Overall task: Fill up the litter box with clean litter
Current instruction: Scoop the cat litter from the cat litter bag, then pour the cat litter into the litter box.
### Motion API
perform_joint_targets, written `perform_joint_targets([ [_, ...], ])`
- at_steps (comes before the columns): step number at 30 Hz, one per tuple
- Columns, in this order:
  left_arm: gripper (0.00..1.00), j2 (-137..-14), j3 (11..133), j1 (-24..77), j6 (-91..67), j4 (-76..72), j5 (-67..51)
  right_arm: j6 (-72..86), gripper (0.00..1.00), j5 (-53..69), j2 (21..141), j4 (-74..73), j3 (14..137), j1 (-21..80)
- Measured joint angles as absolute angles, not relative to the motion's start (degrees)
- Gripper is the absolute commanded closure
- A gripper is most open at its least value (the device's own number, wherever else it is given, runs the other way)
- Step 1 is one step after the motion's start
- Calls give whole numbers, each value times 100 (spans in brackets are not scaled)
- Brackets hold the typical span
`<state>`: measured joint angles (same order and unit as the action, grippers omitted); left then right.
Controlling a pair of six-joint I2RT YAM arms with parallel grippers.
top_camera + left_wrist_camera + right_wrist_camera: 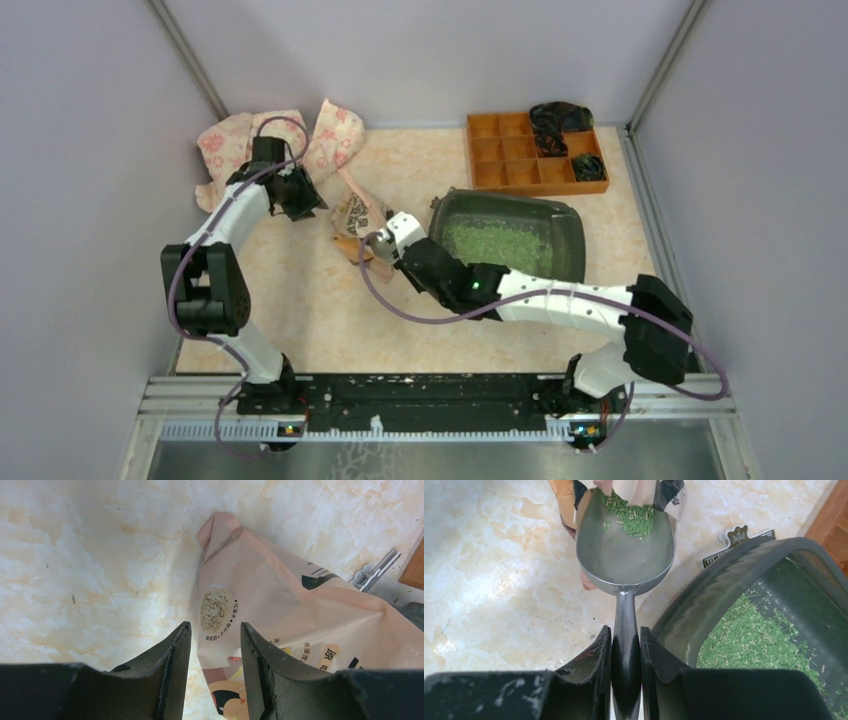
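Observation:
The litter box (573, 243) is a dark tray right of centre, its rim (724, 575) also in the right wrist view. Clean litter (497, 243), green granules, covers part of its floor (754, 640). My right gripper (625, 630) is shut on the handle of a grey metal scoop (624, 550). The scoop's bowl pokes into the mouth of the peach paper bag (634, 490) and holds a little litter (634, 519). In the top view this gripper (378, 246) sits just left of the box. My left gripper (215, 630) is open, hovering over the bag's (280, 605) left edge without touching it.
An orange compartmented organiser (520, 152) with dark items stands at the back right. Pink floral cloth (238, 140) lies crumpled at the back left behind the left arm. A small black-and-white tag (736, 540) lies on the table beside the box's rim.

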<state>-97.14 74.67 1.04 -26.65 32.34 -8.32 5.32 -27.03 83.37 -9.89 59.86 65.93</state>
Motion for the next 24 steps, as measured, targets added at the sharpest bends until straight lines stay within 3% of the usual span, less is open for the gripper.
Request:
perform_joint_targets([
  [24,52,-9640,7767,104,-2606,3382,-808,762,100,-3638,5306,-1726,5065,6785],
])
